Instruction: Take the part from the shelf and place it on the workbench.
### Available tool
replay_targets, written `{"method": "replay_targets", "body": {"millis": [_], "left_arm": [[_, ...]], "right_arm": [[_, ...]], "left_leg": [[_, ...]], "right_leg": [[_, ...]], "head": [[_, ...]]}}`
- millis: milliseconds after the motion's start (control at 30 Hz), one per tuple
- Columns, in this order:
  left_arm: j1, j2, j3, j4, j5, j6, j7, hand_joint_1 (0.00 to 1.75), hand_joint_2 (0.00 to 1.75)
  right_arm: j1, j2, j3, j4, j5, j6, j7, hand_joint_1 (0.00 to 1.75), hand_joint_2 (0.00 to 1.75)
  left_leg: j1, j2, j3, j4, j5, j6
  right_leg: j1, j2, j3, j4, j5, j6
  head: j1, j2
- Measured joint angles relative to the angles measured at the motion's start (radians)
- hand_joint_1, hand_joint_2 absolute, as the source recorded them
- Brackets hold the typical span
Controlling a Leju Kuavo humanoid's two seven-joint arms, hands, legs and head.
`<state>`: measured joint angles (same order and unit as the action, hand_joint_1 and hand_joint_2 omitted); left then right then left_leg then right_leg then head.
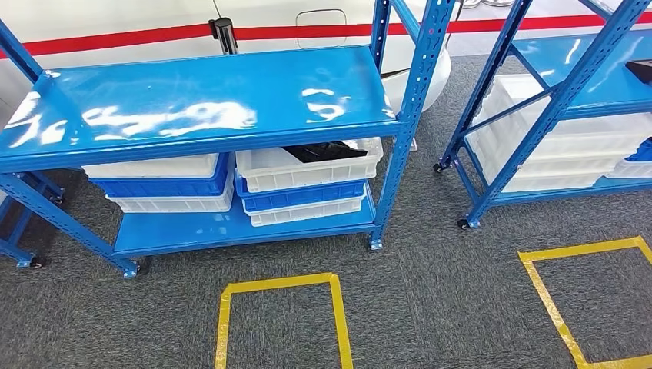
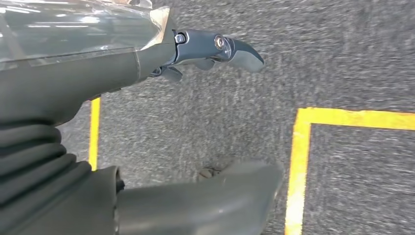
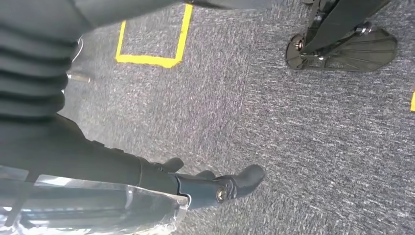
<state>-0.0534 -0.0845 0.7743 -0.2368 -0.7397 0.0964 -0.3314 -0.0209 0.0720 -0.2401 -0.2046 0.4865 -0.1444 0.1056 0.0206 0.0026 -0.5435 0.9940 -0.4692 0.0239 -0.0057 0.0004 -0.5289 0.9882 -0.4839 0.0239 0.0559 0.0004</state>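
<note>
Part (image 1: 323,151), black, in white bin (image 1: 307,167) at shelf's (image 1: 200,104) lower right corner, awaiting pickup; left hand (image 2: 205,51) and right hand (image 3: 215,183) hang released, holding nothing.

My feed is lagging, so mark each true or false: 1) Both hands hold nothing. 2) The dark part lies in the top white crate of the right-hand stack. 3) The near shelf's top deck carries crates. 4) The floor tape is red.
1) True: the left hand and right hand hang over the carpet, fingers closed on nothing.
2) True: the dark part lies in that white crate.
3) False: the top deck is bare; crates sit on the lower level.
4) False: the floor tape is yellow.
</note>
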Motion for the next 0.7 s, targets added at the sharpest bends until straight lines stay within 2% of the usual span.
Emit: {"method": "replay_targets", "body": {"millis": [100,133,167,200,300,333,700], "left_arm": [[0.016,0.005,-0.062,-0.010,0.065,-0.008,0.029,0.00,0.00],[0.022,0.007,-0.083,-0.014,0.087,-0.011,0.039,0.00,0.00],[0.027,0.010,-0.104,-0.018,0.109,-0.013,0.048,0.00,0.00],[0.032,0.012,-0.124,-0.022,0.129,-0.016,0.057,0.00,0.44],[0.050,0.019,-0.192,-0.035,0.198,-0.025,0.087,0.00,0.44],[0.057,0.022,-0.215,-0.040,0.221,-0.027,0.098,0.00,0.00],[0.119,0.047,-0.456,-0.087,0.458,-0.058,0.202,0.00,0.00]], "right_arm": [[0.013,-0.007,0.016,-0.013,-0.043,0.013,-0.009,0.00,0.44],[0.017,-0.008,0.022,-0.017,-0.057,0.017,-0.012,0.00,0.00],[0.022,-0.010,0.028,-0.022,-0.071,0.021,-0.015,0.00,0.00],[0.026,-0.012,0.034,-0.026,-0.085,0.025,-0.017,0.00,0.00],[0.042,-0.018,0.053,-0.042,-0.130,0.038,-0.027,0.00,0.00],[0.047,-0.020,0.060,-0.047,-0.145,0.043,-0.031,0.00,0.00],[0.099,-0.040,0.131,-0.101,-0.300,0.088,-0.063,0.00,0.00]], "left_leg": [[0.001,0.000,0.000,0.000,-0.001,-0.007],[0.001,0.000,0.000,0.000,-0.001,-0.007],[0.000,0.000,-0.001,0.000,-0.001,-0.007],[0.000,0.000,-0.001,0.000,-0.001,-0.008],[-0.001,0.000,-0.001,0.000,-0.001,-0.008],[-0.002,0.000,-0.001,0.000,-0.001,-0.008],[-0.004,0.000,-0.002,0.000,-0.002,-0.009]], "right_leg": [[0.003,0.000,-0.001,0.000,0.000,-0.001],[0.003,0.000,-0.001,0.000,0.000,-0.001],[0.003,0.000,-0.001,0.000,0.000,-0.001],[0.003,0.000,-0.001,0.000,0.000,-0.001],[0.002,0.000,-0.001,0.000,0.000,-0.001],[0.002,0.000,-0.001,0.000,0.000,-0.001],[-0.001,0.000,-0.007,0.000,0.000,-0.001]], "head": [[0.000,0.000],[0.000,0.000],[0.000,0.000],[0.000,0.000],[0.000,0.000],[0.000,0.000],[0.000,0.000]]}}
